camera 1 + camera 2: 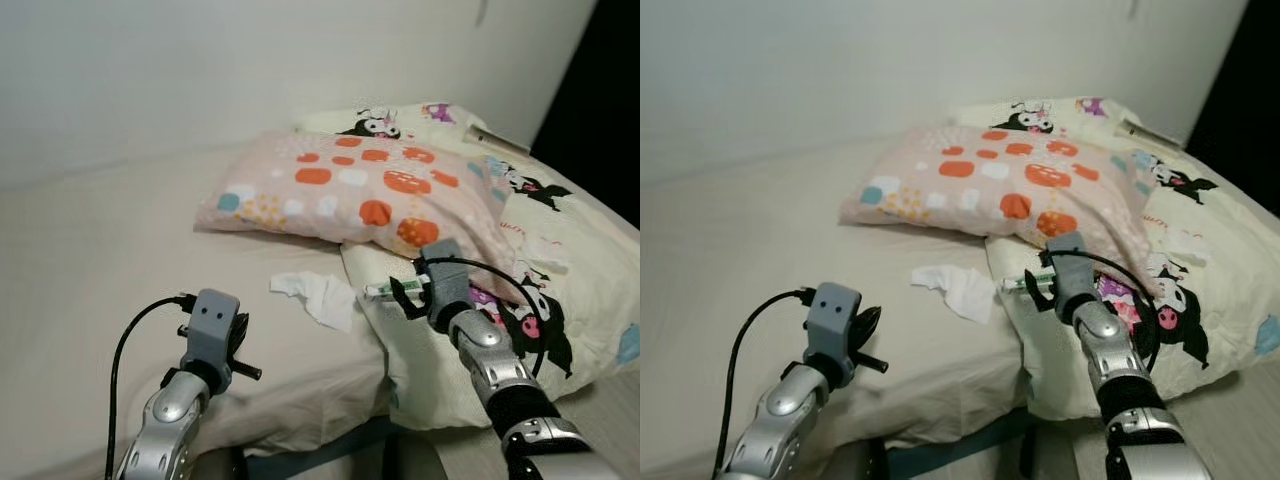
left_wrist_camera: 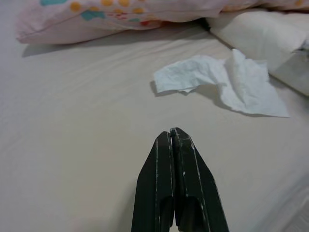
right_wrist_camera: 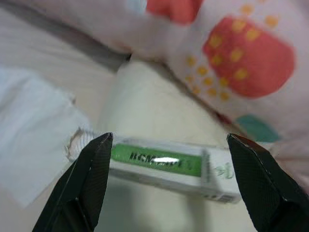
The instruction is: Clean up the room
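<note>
So the right gripper [image 3: 166, 181] has its jaws spread wide, one finger on either side of a small white tube with a green label [image 3: 159, 166], not touching it as far as I can see. That tube lies on the cream cartoon-print blanket [image 1: 560, 290], right by its folded edge and just below the corner of the pink pillow with orange and white blobs [image 1: 360, 185]. Over on the other side, the left gripper [image 2: 176, 186] has its jaws clenched together on nothing, hovering low above the beige bed sheet [image 1: 90, 260]. Ahead of it, a little way off, sits a crumpled white tissue [image 2: 227, 82] on the sheet, just beside the blanket's edge and near the tube. More of the same cream cartoon-print [image 1: 400, 120] blanket is behind the pink pillow, up against the white wall [image 1: 250, 60].
</note>
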